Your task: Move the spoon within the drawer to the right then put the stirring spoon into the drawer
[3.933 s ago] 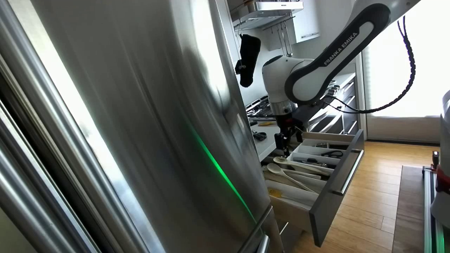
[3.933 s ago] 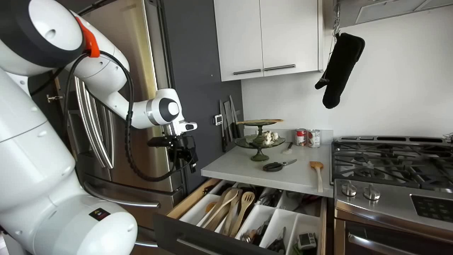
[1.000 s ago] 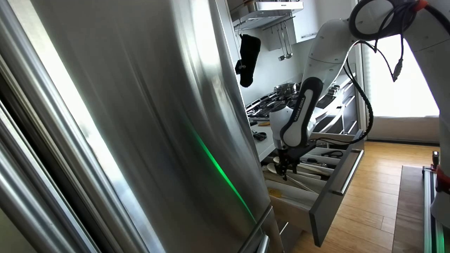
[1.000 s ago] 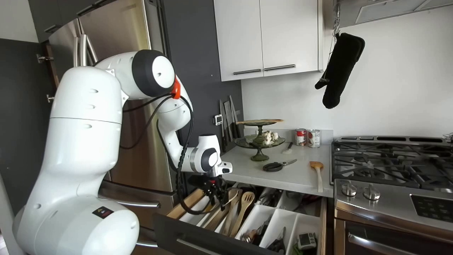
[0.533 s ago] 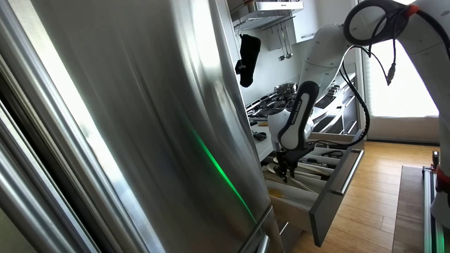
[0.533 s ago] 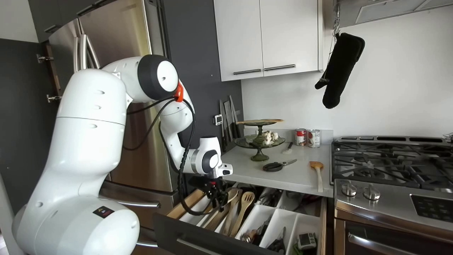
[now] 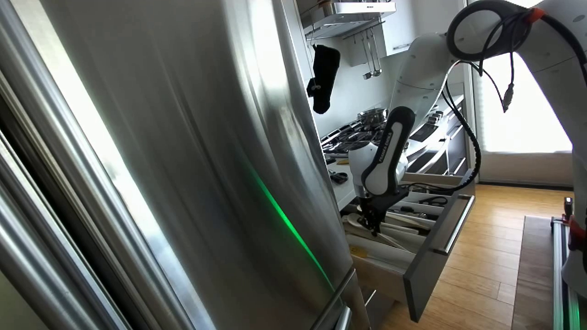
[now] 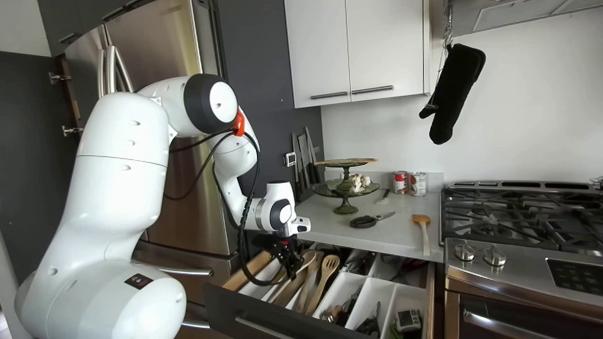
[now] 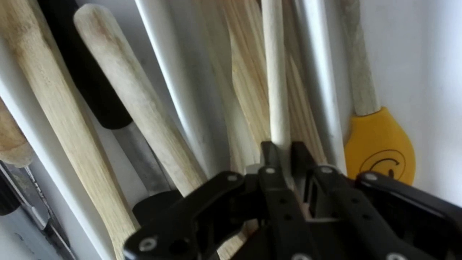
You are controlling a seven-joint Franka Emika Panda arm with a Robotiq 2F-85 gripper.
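Note:
The drawer [image 7: 440, 256] stands pulled out, its dark front also low in an exterior view [image 8: 287, 318]. Lying over other wooden utensils in one of its long compartments is a pale wooden spoon [image 9: 276, 72]. My gripper [image 9: 283, 148] is down over the drawer with both black fingers [image 9: 269, 151] closed against the round spoon handle. The wrist view hides the spoon's bowl behind the gripper, but the bowl [image 8: 309, 257] shows just beyond my gripper [image 8: 293, 274] in an exterior view. On the counter lies an orange-headed wooden utensil [image 8: 421, 226], apparently the stirring spoon.
White dividers [image 9: 325, 90] flank the held spoon's compartment. A yellow smiley-faced utensil [image 9: 379, 148] lies in a neighbouring slot, a slotted spoon [image 8: 329, 266] on the opposite side. The counter [image 8: 325, 226] overhangs the drawer's back. A steel fridge [image 7: 183, 137] stands close beside it.
Earlier the gripper hung higher behind the drawer; it has come down among the wooden utensils. Within the last second its fingers have come together on the spoon handle, the arm shifting only slightly.

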